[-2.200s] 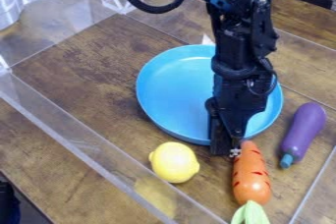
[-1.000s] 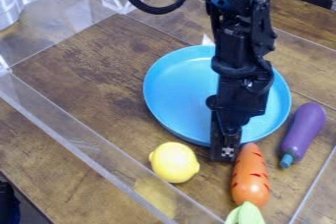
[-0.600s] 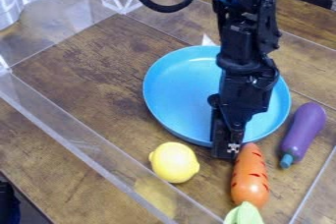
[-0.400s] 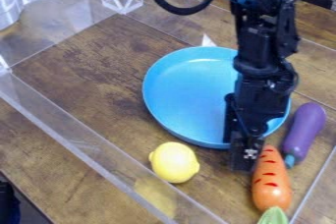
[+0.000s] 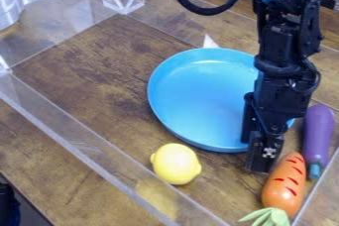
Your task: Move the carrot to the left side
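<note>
The carrot (image 5: 283, 186) is seen just beside the fingers (image 5: 265, 162), whose opening cannot be told from this view

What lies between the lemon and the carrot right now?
Bare wooden tabletop lies between the lemon and the carrot, as the camera view shows.

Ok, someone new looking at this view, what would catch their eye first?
Probably the bright blue plate in the middle, with the black claw reaching down over its right side. Next, the orange carrot at the bottom right, leafy end toward the viewer, and the yellow lemon below the plate.
</note>
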`<state>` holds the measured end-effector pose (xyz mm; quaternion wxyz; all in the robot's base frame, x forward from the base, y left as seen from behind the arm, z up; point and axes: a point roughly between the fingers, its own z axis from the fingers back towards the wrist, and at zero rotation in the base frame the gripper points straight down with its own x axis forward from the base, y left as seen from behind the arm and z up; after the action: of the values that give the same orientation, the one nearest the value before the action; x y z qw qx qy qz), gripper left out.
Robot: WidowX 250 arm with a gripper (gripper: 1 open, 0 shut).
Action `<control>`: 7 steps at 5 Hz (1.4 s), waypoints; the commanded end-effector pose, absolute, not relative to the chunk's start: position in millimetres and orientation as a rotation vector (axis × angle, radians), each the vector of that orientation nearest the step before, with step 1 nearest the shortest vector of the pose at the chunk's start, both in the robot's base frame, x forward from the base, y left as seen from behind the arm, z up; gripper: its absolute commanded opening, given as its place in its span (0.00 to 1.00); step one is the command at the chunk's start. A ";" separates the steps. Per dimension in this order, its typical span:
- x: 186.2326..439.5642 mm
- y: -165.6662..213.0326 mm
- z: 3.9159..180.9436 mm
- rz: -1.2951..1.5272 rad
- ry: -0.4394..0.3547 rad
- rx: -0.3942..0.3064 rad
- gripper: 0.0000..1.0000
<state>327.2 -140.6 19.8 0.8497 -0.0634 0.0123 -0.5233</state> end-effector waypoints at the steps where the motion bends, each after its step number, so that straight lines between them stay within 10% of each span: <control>1: 320.7 -152.9 6.0 -1.194 0.062 -0.145 1.00; 7: 328.5 -165.3 5.6 -1.189 0.056 -0.173 1.00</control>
<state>340.8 -153.6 19.1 0.8348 -0.0772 0.0138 -0.5449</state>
